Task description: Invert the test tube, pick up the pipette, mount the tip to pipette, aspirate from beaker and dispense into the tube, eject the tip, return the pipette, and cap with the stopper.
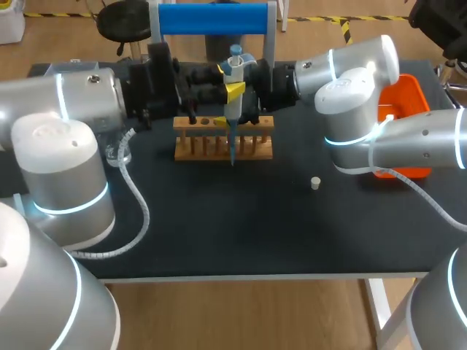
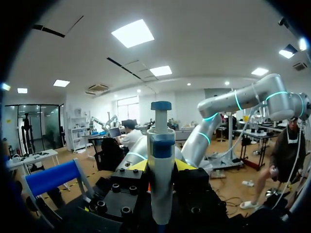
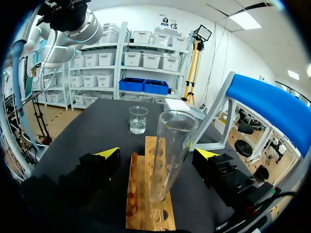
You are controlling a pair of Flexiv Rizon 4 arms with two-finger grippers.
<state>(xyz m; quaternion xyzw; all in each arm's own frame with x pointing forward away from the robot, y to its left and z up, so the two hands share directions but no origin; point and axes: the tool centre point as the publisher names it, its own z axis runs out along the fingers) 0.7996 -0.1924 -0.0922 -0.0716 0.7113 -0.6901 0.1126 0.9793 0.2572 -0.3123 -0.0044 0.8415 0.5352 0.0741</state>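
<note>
A pipette (image 1: 233, 102) is held upright over a wooden rack (image 1: 255, 149) on the desk (image 1: 241, 226).
It is pinched by the left gripper (image 2: 163, 167), long axis vertical, tip pointing down. The test tube (image 3: 170, 155) is stood mouth-up in the rack between the right gripper's (image 3: 157, 154) spread fingers (image 3: 108, 153).

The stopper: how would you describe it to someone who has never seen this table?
Start from the black tabletop and its wooden test tube rack at the middle rear. Right of the rack and nearer the front edge sits a small cream-coloured cylindrical stopper, touching nothing. It is the only pale loose piece there, far smaller than the orange bin to its right.
</note>
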